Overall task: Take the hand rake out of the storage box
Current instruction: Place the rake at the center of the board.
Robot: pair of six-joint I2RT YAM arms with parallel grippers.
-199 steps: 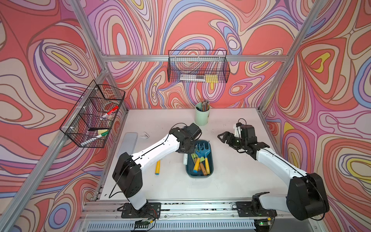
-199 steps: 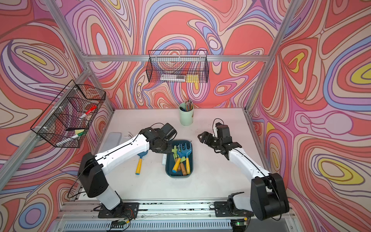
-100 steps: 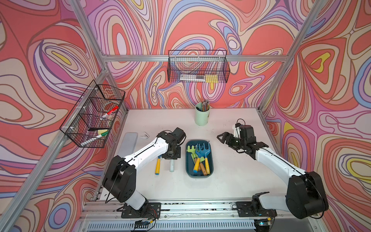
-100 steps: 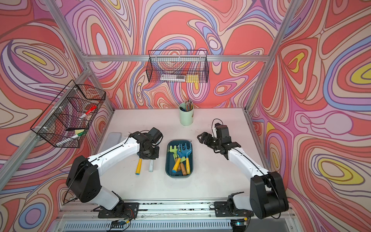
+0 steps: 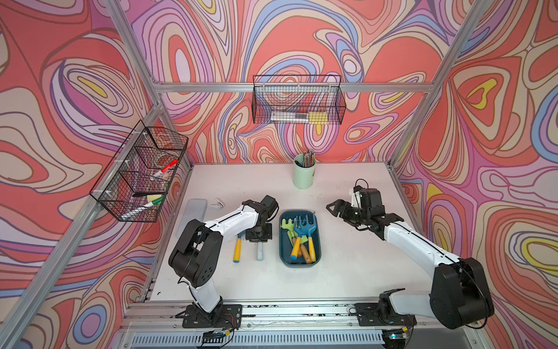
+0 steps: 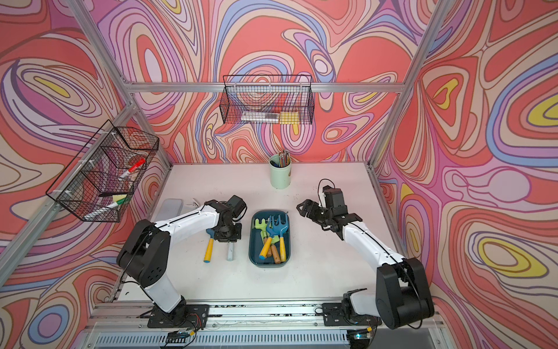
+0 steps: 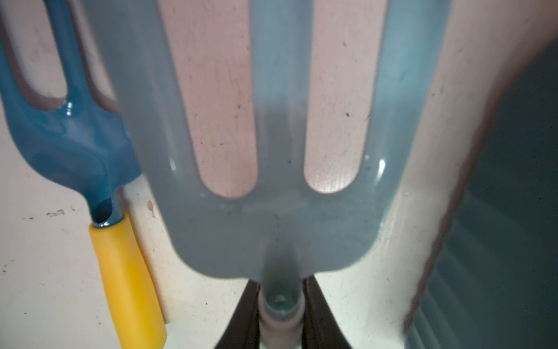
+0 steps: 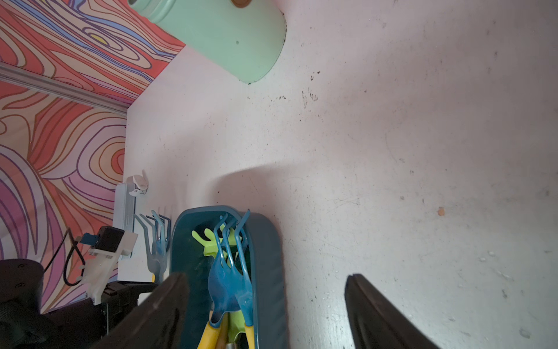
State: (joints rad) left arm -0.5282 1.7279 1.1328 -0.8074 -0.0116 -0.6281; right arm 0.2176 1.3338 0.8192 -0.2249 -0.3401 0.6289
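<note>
The dark teal storage box [image 5: 283, 260] [image 6: 252, 256] [image 8: 267, 266] sits mid-table and holds several tools, among them blue rakes with yellow handles [image 5: 308, 226] and a green one [image 5: 288, 225]. Left of the box, my left gripper [image 5: 256, 238] [image 7: 280, 291] is shut on the neck of a pale grey-blue hand rake [image 7: 280, 226]. Its pale handle [image 5: 259, 253] [image 6: 230, 252] lies low at the table. My right gripper [image 5: 332, 208] [image 8: 267, 276] stands open to the right of the box, with nothing between its fingers.
A blue tool with a yellow handle [image 5: 237, 252] [image 7: 126, 287] lies on the table beside the held rake. A pale grey lid [image 5: 193, 216] lies at the left. A mint-green cup [image 5: 304, 175] of pencils stands at the back. Wire baskets [image 5: 297, 102] [image 5: 142, 175] hang on the walls.
My left arm has swung from over the box to its left side and come down, carrying the pale rake. The right arm has stayed where it was.
</note>
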